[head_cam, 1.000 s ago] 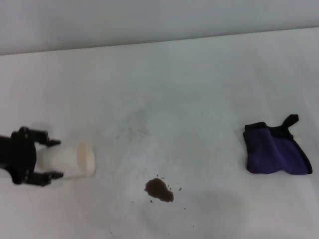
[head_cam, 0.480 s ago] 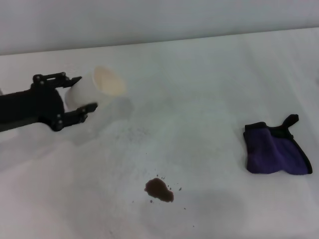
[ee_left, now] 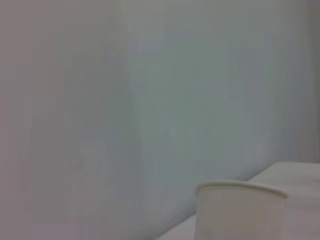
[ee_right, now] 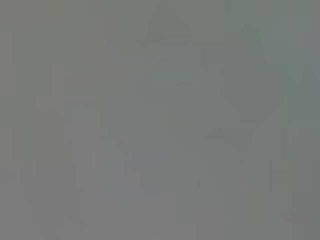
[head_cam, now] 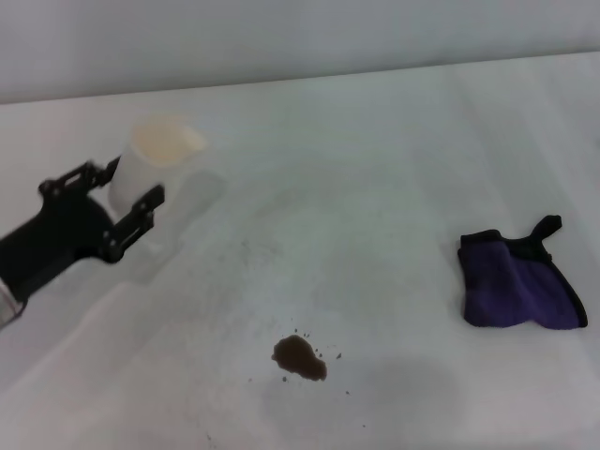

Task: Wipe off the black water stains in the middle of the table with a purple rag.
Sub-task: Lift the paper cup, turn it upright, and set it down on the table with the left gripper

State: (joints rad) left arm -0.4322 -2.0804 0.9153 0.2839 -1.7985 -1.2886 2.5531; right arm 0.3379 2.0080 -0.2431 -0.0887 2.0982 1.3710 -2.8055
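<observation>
Purple rag [head_cam: 519, 290] sits untouched on the right side of the bench [head_cam: 375, 169], well apart from the stain [head_cam: 300, 358], which is near the front middle with little specks around it; so no wiping is happening yet. What's actually going on is prep: the left pincer [head_cam: 127, 200] is clamped around a white paper cup [head_cam: 155, 161], holding it tilted over the far-left part of the bench, away from the stain; the left wrist view just shows the cup's rim [ee_left: 241, 189] with the wall behind. The cup is lifted well clear of the surface.

Right arm isn't visible anywhere; its wrist view is plain grey, so no idea about that pincer.

My guess for what comes next: park the cup somewhere off to the left and let go; then one arm, most likely the right since it's closer, has to come down on the rag, grab it, carry it across to the stain and rub over the blotch and the specks.
</observation>
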